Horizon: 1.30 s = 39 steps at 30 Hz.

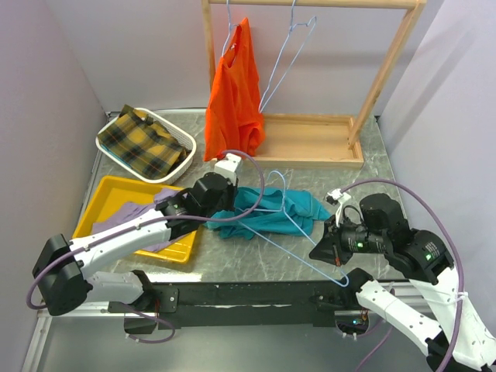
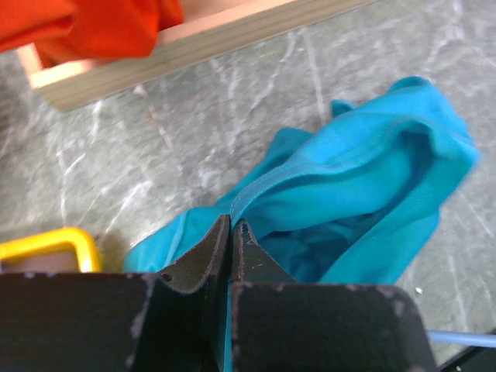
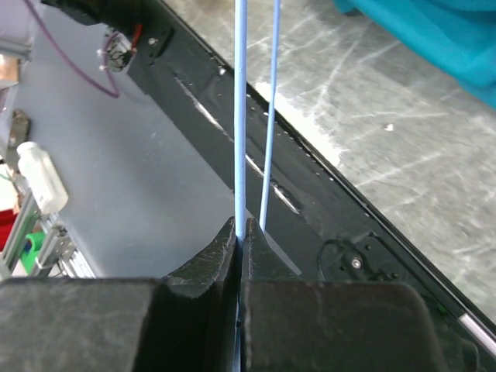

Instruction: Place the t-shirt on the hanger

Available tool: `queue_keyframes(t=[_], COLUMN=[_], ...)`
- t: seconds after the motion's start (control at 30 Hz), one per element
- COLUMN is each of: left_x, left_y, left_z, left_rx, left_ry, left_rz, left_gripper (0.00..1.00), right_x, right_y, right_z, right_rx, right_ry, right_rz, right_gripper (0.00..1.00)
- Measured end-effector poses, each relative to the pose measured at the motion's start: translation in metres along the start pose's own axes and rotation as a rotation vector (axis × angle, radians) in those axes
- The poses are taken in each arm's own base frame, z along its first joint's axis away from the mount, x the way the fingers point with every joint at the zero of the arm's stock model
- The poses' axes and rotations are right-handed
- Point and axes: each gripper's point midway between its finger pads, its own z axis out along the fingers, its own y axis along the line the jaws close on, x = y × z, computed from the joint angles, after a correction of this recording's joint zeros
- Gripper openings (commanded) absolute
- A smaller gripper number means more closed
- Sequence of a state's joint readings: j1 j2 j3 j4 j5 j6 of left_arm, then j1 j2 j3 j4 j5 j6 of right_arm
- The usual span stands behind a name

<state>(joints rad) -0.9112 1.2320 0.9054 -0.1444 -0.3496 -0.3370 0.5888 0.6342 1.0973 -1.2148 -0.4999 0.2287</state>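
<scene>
- Right gripper (image 3: 239, 226), by the near edge of the table (image 3: 403, 155), fingers pinched tight on the hanger (image 3: 240, 116) wire
- Left gripper (image 2: 232, 225) clamped shut on a fold of the t-shirt (image 2: 364, 178)
- T-shirt lies crumpled mid-table, the hanger's far end reaching across it
- Farthest back, an orange garment (image 1: 235, 93) hangs on the wooden rack (image 1: 387, 74)

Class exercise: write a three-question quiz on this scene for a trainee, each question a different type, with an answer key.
1. True or false: the right gripper is shut on the wire of the hanger.
2. Fill in: the orange garment hangs on the wooden ____.
3. The left gripper pinches: A the hanger, B the t-shirt, C the orange garment.
Key: 1 true; 2 rack; 3 B.
</scene>
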Motion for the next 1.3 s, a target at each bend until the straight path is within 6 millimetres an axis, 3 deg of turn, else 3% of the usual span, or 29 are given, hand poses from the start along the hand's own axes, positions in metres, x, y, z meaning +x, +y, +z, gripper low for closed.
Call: queue_keyframes(t=[0.2,0.43,0.63,0.93,1.13,1.2,1.3], left_x=[-0.019,-0.057,-0.065,-0.069,-0.070,-0.068,-0.064], left_y=[-0.021,-0.048,-0.066,-0.084,-0.074,-0.068,-0.059], left_z=[-0.011,-0.054,-0.078,-0.104,-0.102,-0.100,-0.097], left_rx=[0.131,0.338,0.458,0.559,0.491,0.458,0.406], left_ry=[-0.057,-0.205,-0.240,-0.251,-0.243,-0.233,-0.216], left_rz=[0.015,0.004,0.038,0.075,0.065,0.059,0.050], left_gripper=[0.03,0.03,0.04,0.18,0.21,0.36,0.39], right_x=[-0.004,-0.018,-0.029,-0.045,-0.053,-0.055,-0.054], right_y=[0.000,-0.008,-0.004,0.007,0.004,0.004,0.001], right_z=[0.008,0.026,0.041,0.059,0.085,0.096,0.113], right_rx=[-0.027,-0.038,-0.109,-0.233,-0.294,-0.316,-0.348], right_ry=[-0.022,-0.112,-0.191,-0.310,-0.359,-0.372,-0.393], right_rz=[-0.016,-0.061,-0.110,-0.138,-0.158,-0.168,-0.173], right_gripper=[0.00,0.00,0.00,0.00,0.00,0.00,0.00])
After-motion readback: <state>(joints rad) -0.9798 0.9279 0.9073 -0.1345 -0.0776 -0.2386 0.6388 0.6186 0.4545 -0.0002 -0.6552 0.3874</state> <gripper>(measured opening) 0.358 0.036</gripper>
